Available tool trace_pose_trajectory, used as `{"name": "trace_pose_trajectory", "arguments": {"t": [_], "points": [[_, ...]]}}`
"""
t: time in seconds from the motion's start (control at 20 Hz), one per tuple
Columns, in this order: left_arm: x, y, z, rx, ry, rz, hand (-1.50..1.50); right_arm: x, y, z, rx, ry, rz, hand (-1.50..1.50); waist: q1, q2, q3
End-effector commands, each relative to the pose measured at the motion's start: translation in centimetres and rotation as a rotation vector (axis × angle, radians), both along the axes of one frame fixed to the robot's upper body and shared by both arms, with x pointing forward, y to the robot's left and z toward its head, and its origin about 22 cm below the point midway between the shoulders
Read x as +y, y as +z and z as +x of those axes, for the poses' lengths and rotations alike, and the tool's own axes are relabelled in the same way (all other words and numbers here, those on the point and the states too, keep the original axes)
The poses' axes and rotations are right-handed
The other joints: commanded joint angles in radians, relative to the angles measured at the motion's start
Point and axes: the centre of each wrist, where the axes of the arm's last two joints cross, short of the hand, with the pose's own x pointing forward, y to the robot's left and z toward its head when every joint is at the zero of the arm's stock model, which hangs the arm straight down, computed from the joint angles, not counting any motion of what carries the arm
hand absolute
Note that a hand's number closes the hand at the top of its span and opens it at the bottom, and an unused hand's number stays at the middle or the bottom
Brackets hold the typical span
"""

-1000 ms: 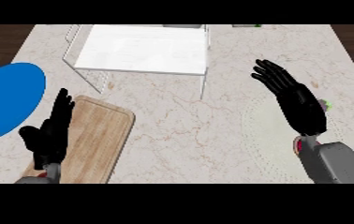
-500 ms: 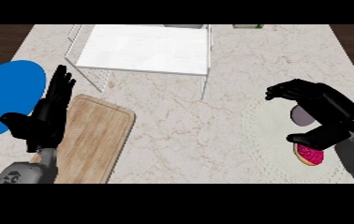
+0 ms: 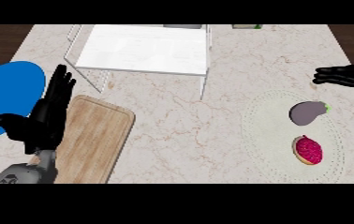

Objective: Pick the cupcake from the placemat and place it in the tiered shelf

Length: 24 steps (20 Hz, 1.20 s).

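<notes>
Table (image 3: pixel 207 138), rear: tiered shelf (image 3: pixel 145 54). Left: plate (image 3: pixel 17 85), cutting board (image 3: pixel 93 143) just right of it. Right: placemat (image 3: pixel 266 124), carrying cupcake (image 3: pixel 308 150), eggplant (image 3: pixel 307 112) behind it.

We look down on a pale marble counter (image 3: pixel 207 120): a white tiered shelf (image 3: pixel 145 49) stands at the far side, a blue plate (image 3: pixel 17 85) and a wooden cutting board (image 3: pixel 97 143) lie at left, and a round pale placemat (image 3: pixel 269 124) at right.
</notes>
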Motion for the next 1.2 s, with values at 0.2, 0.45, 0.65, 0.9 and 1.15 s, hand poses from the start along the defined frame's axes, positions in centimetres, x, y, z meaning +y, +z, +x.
{"name": "trace_pose_trajectory", "arguments": {"t": [0.2,0.45,0.65,0.9,1.15], "points": [[1.2,0.5,-1.0,0.009,0.034,0.008,0.00,4.2,9.8,-3.3,-0.341,0.234,-0.429,-1.50,-0.022,-0.014,0.003],[0.8,0.5,-0.9,0.009,0.018,0.008,0.00,8.0,9.4,-6.4,-0.528,0.229,-0.649,-1.50,-0.025,-0.004,0.003],[1.3,0.7,-0.7,-0.010,0.013,0.000,0.00,8.6,5.7,-8.0,-0.539,0.194,-0.728,-1.50,-0.015,0.001,0.000],[-1.3,-0.3,-1.0,0.002,0.002,-0.008,0.00,7.8,2.4,-8.5,-0.637,0.164,-0.825,-1.50,-0.008,0.003,0.000],[-0.8,0.7,-1.7,0.004,0.002,0.001,0.00,6.6,-0.2,-9.1,-0.711,0.133,-1.014,-1.50,-0.005,0.001,-0.001]]}}
